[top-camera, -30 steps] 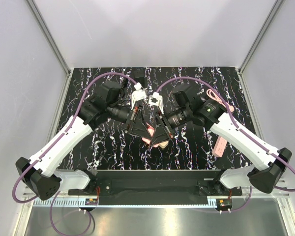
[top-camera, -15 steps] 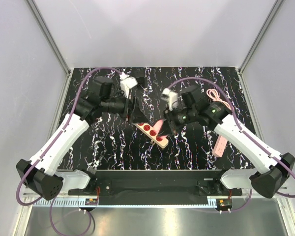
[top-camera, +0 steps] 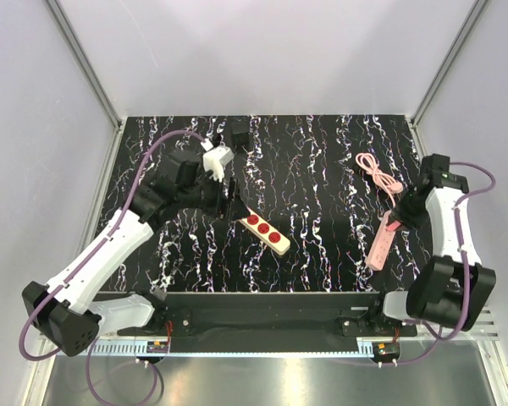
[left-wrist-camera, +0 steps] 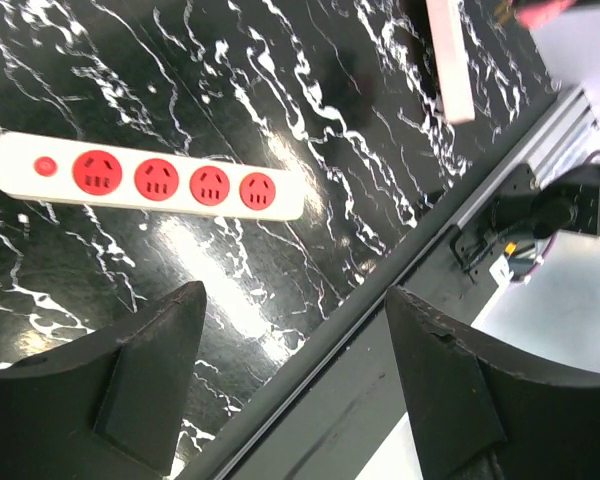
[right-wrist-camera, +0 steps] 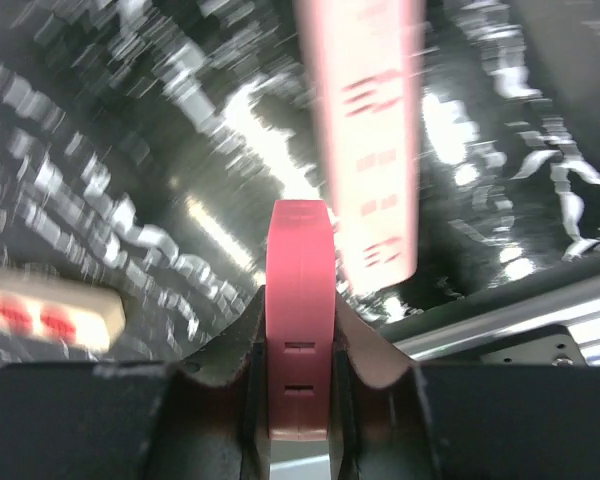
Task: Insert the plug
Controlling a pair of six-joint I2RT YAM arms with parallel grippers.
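Cream strip (top-camera: 264, 230) now lies uncovered on the surface (top-camera: 322, 254). The right claw (top-camera: 393, 222) has swung out to the right edge, clamped on a pink piece (right-wrist-camera: 298, 300). The left claw (left-wrist-camera: 295, 312) gapes empty beside the strip. The pink piece is the plug.
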